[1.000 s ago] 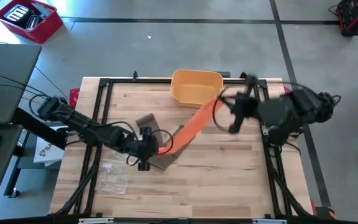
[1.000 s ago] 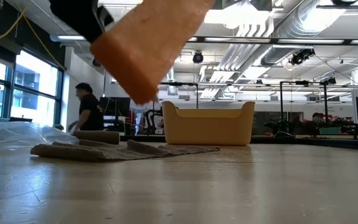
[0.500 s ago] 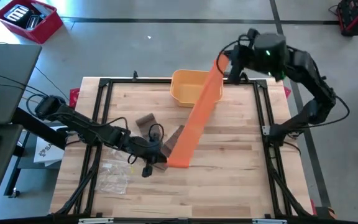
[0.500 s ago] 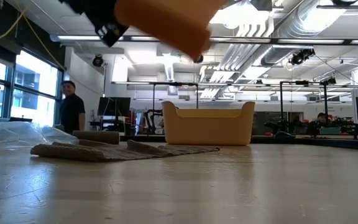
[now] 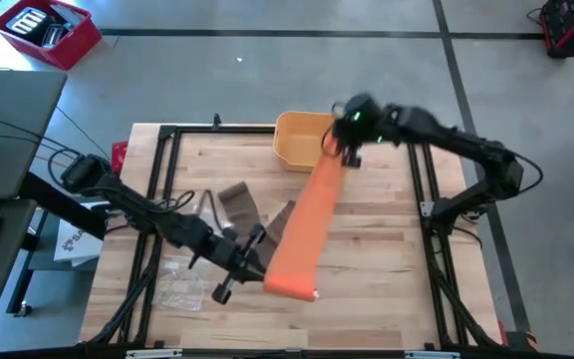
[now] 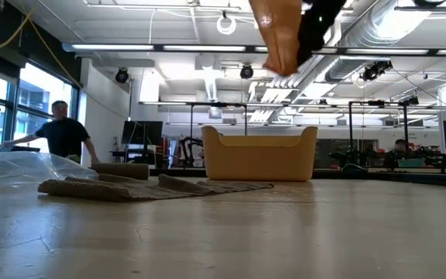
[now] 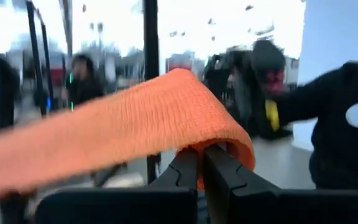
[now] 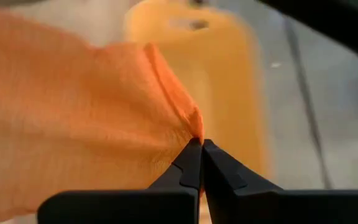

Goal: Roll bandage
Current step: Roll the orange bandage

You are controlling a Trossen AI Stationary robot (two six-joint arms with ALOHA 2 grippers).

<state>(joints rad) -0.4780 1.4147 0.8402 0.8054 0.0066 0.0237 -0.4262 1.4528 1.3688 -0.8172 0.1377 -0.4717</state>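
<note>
Orange bandage [image 5: 305, 224] strung out between both arms, off the table

Left gripper [image 5: 250, 267] clenches its lower-centre end, right gripper [image 5: 335, 147] pinches the top end by the yellow bin [image 5: 302, 140]; long axis runs diagonally, so rolling probably starts at the left.

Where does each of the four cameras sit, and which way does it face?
High: overhead, facing down; both arms, orange bandage stretched between left gripper and right gripper.
Low: table height, facing yellow bin; bandage above.
Left wrist: past shut fingers pinching bandage.
Right wrist: past shut fingers pinching bandage, bin beyond.
All share the bandage.
</note>
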